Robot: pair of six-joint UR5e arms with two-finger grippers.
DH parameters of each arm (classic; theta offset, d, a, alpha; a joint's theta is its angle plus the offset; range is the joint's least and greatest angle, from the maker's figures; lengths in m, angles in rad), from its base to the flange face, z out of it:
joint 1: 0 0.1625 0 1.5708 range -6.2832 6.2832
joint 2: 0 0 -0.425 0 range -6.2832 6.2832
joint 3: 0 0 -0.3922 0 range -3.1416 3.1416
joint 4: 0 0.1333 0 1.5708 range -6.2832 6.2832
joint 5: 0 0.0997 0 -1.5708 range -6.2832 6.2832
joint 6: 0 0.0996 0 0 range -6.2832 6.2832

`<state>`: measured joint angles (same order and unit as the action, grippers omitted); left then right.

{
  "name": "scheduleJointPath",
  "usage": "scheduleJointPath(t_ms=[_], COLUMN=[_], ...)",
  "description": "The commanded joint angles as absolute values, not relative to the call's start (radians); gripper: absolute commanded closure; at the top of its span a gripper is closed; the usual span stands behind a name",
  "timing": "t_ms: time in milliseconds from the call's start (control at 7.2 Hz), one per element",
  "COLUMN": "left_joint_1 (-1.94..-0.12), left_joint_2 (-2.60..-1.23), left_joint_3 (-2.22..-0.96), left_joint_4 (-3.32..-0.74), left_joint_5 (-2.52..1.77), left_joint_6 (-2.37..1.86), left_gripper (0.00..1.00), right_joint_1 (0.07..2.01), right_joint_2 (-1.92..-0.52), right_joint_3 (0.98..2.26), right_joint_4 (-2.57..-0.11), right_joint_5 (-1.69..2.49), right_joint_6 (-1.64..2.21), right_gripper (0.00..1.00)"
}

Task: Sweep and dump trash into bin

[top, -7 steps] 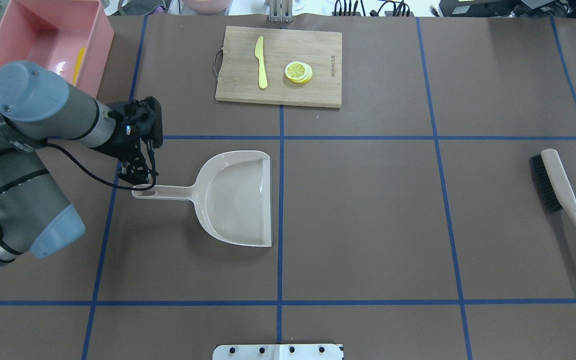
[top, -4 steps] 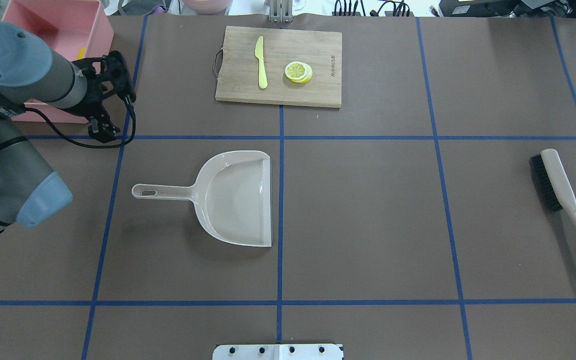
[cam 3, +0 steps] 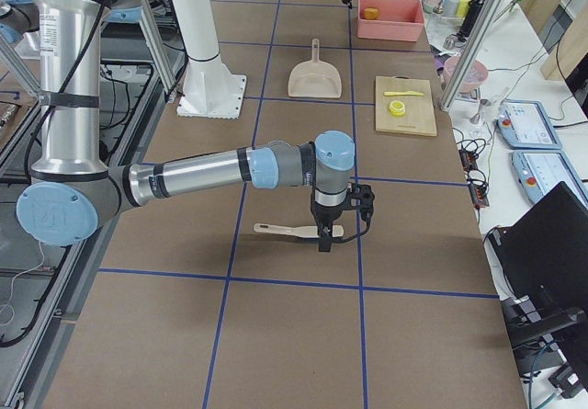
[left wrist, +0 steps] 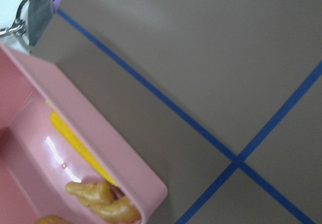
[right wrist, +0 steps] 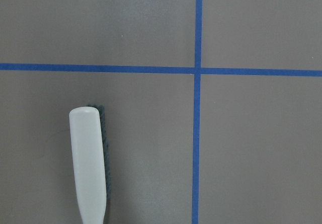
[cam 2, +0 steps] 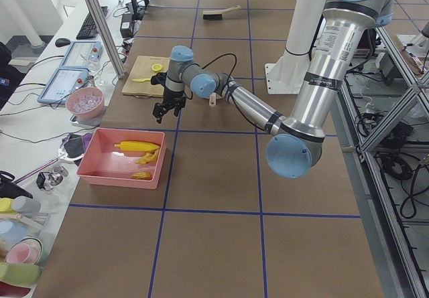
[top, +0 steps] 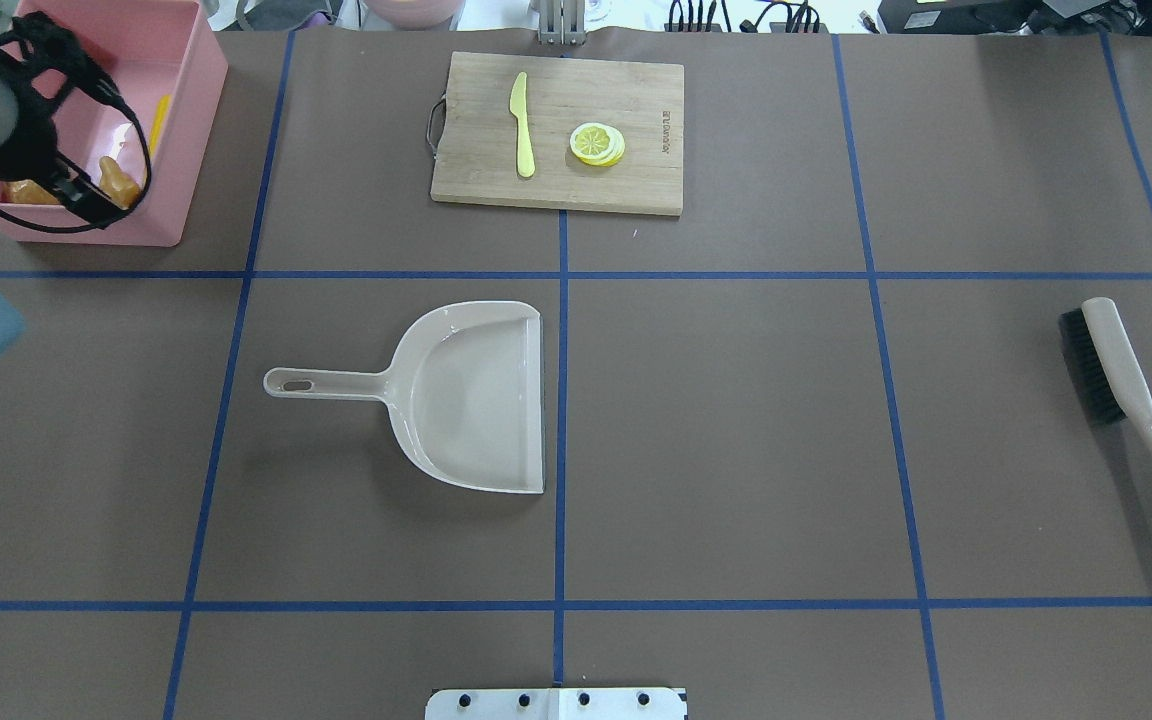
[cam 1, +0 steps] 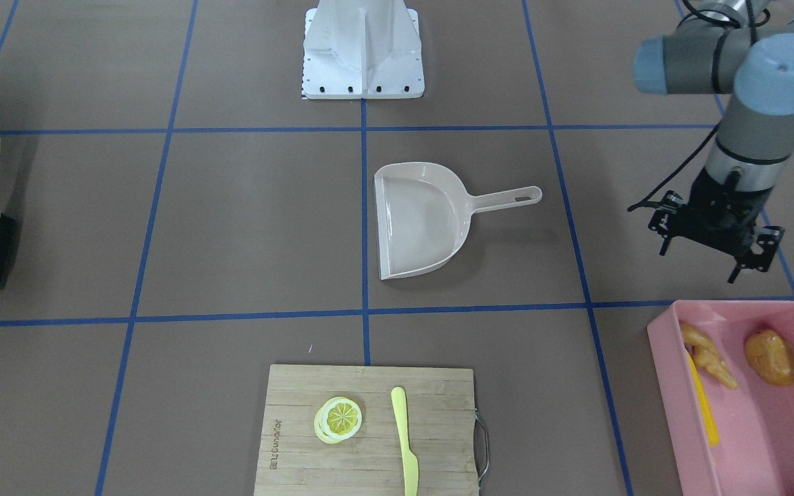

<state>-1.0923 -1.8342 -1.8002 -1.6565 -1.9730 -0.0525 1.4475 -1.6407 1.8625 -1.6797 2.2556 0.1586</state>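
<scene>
All three pieces of trash sit in the bin (cam 1: 667,393). The corn (cam 1: 702,399) lies along the wall on the table's centre side, the ginger (cam 1: 708,357) is just beside it, and the potato (cam 1: 771,356) sits apart from both.

My left gripper (cam 1: 714,234) hangs raised near the bin, on its robot side, and holds nothing I can see. Its fingers are spread wide open.

The dustpan (top: 476,395) lies flat near mid-table with nothing in it.

My right gripper (cam 3: 324,239) shows only in the side view, raised over the brush (cam 3: 294,232). I cannot tell whether it is spread or closed.
</scene>
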Motion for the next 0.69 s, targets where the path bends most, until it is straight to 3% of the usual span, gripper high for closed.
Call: scheduleJointPath(t_ms=[0, 556], left_joint_1=[-1.370, -1.543], left_joint_2=[-1.705, -1.517], left_joint_3=[-1.757, -1.721], left_joint_4=[-1.658, -1.660], left_joint_5=[-2.260, -2.364], left_joint_6=[-0.060, -0.018], left_gripper=[0.01, 0.01], right_joint_1=[1.447, 1.447], right_joint_2=[-1.640, -1.643], right_joint_3=[1.864, 1.868], right_joint_4=[-1.680, -1.678], right_joint_5=[2.258, 2.292], right_joint_6=[0.160, 0.160], right_gripper=[0.00, 0.00])
